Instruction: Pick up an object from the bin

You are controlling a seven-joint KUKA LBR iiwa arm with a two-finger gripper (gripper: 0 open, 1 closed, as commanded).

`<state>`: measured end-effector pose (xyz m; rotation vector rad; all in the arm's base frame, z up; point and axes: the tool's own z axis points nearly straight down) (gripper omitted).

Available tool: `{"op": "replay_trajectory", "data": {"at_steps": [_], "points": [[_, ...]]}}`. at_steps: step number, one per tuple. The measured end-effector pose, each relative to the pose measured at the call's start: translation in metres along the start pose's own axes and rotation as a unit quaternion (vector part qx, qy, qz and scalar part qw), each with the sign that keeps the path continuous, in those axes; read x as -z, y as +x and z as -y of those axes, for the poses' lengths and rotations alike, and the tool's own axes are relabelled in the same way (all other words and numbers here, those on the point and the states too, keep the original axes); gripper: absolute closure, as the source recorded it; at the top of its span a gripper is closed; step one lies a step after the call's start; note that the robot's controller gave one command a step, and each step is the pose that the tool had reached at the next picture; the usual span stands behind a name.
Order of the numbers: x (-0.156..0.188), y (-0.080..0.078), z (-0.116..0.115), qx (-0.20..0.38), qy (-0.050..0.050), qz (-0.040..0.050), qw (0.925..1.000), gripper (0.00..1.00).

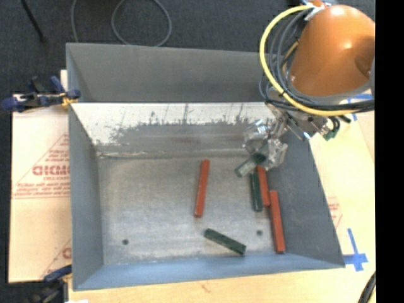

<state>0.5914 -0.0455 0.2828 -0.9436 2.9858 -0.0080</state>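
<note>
The green stick [255,193] lies on the bin [126,188] floor near the right wall, pointing roughly from back to front, and its far end is found directly beneath the gripper [262,158]. A red stick [276,223] is laid close along its right side, seemingly touching it, and ends about level with the green stick's near end. A second red stick [201,188] is seen well apart at mid-floor, and a dark stick [224,242] lies tilted near the front. Whether the gripper is open or closed cannot be told, and nothing can be made out as held. The green stick is judged to be light, stiff and straight, probably smooth enough to slip if it is pinched only at the tip. A hold across its narrow width is judged best, taken somewhat back from the end, so that it hangs level. Care would be needed on the right side, where the red neighbour could be caught or dragged along.
</note>
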Motion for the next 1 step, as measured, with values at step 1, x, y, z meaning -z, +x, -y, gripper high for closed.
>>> {"op": "replay_trajectory", "data": {"at_steps": [1], "points": [[0.0278,0.014,0.0247,0.159,-0.002,-0.0009,0.9873,1.0]]}}
